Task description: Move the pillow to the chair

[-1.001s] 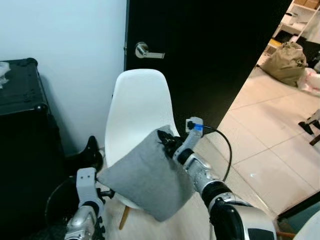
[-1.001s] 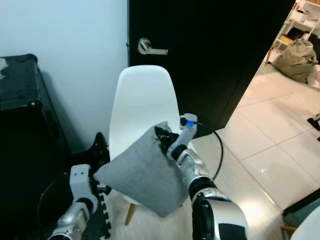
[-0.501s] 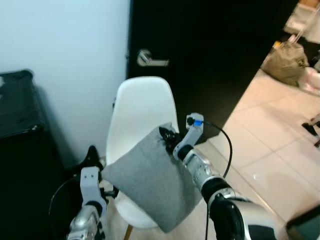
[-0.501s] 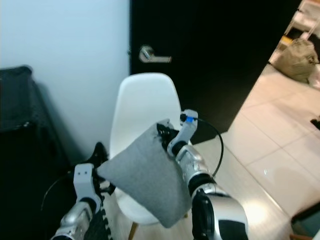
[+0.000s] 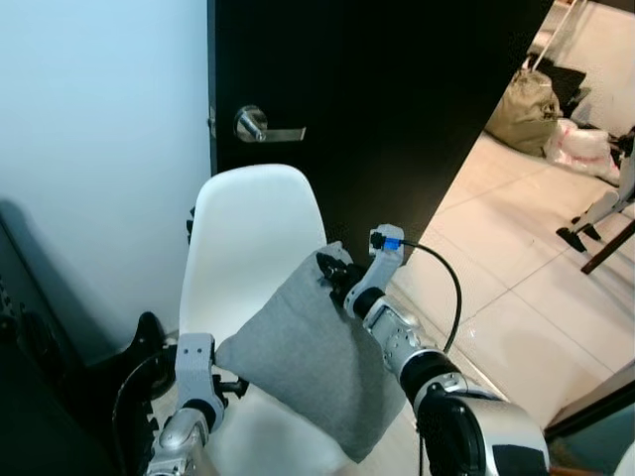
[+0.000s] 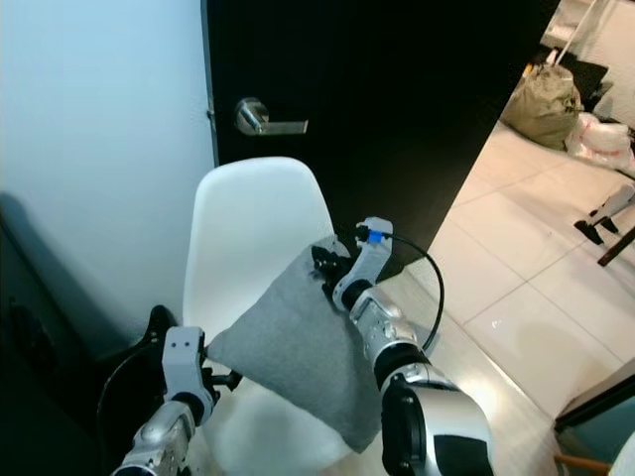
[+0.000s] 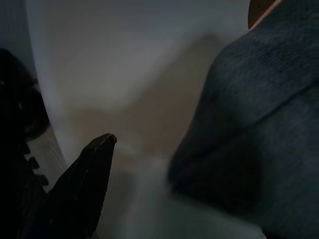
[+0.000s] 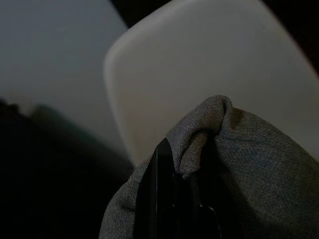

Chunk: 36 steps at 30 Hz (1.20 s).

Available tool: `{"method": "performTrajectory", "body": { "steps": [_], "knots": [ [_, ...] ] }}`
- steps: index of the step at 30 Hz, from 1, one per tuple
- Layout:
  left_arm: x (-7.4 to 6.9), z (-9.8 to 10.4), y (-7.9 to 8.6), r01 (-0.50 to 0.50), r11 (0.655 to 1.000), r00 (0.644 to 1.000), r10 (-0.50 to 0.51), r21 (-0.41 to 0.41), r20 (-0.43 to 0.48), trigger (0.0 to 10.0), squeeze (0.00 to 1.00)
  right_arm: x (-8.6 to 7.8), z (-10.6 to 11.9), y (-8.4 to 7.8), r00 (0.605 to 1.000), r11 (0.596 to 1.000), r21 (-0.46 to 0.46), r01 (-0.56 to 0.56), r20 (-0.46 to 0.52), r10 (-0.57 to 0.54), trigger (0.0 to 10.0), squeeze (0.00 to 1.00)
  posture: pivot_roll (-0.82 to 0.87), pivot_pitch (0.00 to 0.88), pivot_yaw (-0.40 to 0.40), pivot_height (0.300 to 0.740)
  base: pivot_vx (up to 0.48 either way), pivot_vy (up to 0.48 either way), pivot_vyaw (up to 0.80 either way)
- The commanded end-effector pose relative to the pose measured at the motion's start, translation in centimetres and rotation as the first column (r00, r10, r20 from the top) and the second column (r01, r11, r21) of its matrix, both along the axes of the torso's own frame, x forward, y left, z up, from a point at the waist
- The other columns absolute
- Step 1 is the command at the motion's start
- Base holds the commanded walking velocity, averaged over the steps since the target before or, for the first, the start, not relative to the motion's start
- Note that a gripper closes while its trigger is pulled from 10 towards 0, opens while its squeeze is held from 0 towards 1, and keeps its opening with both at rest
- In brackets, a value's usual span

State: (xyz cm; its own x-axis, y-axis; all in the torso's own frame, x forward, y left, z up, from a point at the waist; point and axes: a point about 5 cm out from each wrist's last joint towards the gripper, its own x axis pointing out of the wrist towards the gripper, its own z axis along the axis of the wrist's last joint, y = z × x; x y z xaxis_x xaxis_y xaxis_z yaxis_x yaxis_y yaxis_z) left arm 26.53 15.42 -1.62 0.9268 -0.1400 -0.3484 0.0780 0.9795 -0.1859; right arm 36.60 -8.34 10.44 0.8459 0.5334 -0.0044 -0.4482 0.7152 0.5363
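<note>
A grey pillow (image 5: pixel 308 372) hangs by its top corner from my right gripper (image 5: pixel 332 270), which is shut on that bunched corner (image 8: pixel 209 119). It hangs over the seat of the white chair (image 5: pixel 248 228), in front of the backrest (image 8: pixel 199 64). My left gripper (image 5: pixel 235 384) is open just beside the pillow's left corner, low over the seat. In the left wrist view one black finger (image 7: pixel 87 184) stands apart from the pillow (image 7: pixel 259 124), with bare white seat between them.
The chair stands against a black door (image 5: pixel 397 119) with a silver handle (image 5: pixel 263 124) and a pale wall on the left. Dark gear (image 5: pixel 129 357) lies on the floor left of the chair. Tiled floor with a tan bag (image 5: pixel 521 99) lies to the right.
The camera has moved, so the chair now sits further left and the black case is partly out of the picture. The pillow stays in my right gripper and has come closer over the seat.
</note>
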Motion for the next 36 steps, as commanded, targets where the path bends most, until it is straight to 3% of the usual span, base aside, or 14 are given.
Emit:
{"method": "performTrajectory", "body": {
  "steps": [1, 7, 8, 13, 18, 23, 26, 32, 34, 36],
  "knots": [
    [-0.4, -0.4, -1.2, 0.033, 0.999, 0.999, -0.033, -0.009, -0.017, 10.0, 0.00, 0.1, 1.0, 0.8, 0.997, 0.998, 0.023, -0.059, 0.056, 0.058, 10.0, 0.00, 0.24, 0.000, -0.157, 0.740, 0.000, 0.000, 0.00],
    [-0.5, -0.4, -1.6, 0.048, 0.999, 0.999, -0.048, 0.013, -0.013, 10.0, 0.00, -0.4, 1.3, 2.7, 0.986, 0.980, 0.116, -0.160, 0.059, 0.154, 10.0, 0.00, 0.24, 0.000, -0.159, 0.740, 0.000, 0.000, 0.00],
    [-0.5, -0.4, -1.6, 0.050, 0.998, 0.999, -0.050, 0.030, -0.007, 10.0, 0.00, -0.3, 1.6, 2.9, 0.986, 0.972, 0.165, -0.165, 0.059, 0.158, 10.0, 0.00, 0.24, 0.000, -0.158, 0.740, 0.000, 0.000, 0.00],
    [-0.4, -0.2, -1.5, 0.038, 0.997, 0.999, -0.039, 0.063, 0.013, 10.0, 0.00, 0.2, 3.2, 3.1, 0.983, 0.913, 0.364, -0.186, 0.079, 0.168, 10.0, 0.00, 0.25, 0.000, -0.157, 0.740, 0.000, 0.000, 0.00],
    [-0.2, 0.1, -1.0, 0.014, 0.996, 0.999, -0.017, 0.090, 0.030, 10.0, 0.00, 0.7, 4.0, 2.9, 0.987, 0.879, 0.449, -0.161, 0.061, 0.150, 10.0, 0.00, 0.26, 0.000, -0.158, 0.740, 0.000, 0.000, 0.00],
    [0.2, 0.4, -0.6, 0.000, 0.993, 0.999, -0.005, 0.115, 0.046, 10.0, 0.00, 0.6, 3.5, 2.9, 0.991, 0.898, 0.420, -0.130, 0.022, 0.133, 10.0, 0.00, 0.27, 0.000, -0.160, 0.740, 0.000, 0.000, 0.00],
    [0.4, 0.7, -0.3, -0.009, 0.990, 0.999, 0.002, 0.138, 0.054, 10.0, 0.00, 0.4, 2.2, 2.9, 0.995, 0.944, 0.320, -0.083, -0.029, 0.097, 10.0, 0.00, 0.28, 0.000, -0.155, 0.740, 0.000, 0.000, 0.00],
    [0.8, 1.0, 0.6, -0.001, 0.986, 0.998, -0.009, 0.166, 0.057, 10.0, 0.00, -0.4, 0.1, 2.9, 0.992, 0.972, 0.233, -0.018, -0.119, 0.047, 10.0, 0.00, 0.29, 0.000, -0.097, 0.740, 0.000, 0.000, 0.00],
    [1.0, 1.1, 1.0, 0.024, 0.983, 0.998, -0.035, 0.184, 0.057, 10.0, 0.00, -0.8, -0.8, 3.2, 0.988, 0.979, 0.203, 0.009, -0.154, 0.023, 10.0, 0.00, 0.27, 0.000, -0.028, 0.740, 0.000, 0.000, 0.00],
    [1.2, 1.3, 1.2, 0.046, 0.979, 0.997, -0.058, 0.197, 0.056, 10.0, 0.00, -1.2, -1.5, 3.5, 0.984, 0.985, 0.172, 0.023, -0.178, 0.008, 10.0, 0.00, 0.25, 0.000, -0.006, 0.740, 0.000, 0.000, 0.00]
  ]
}}
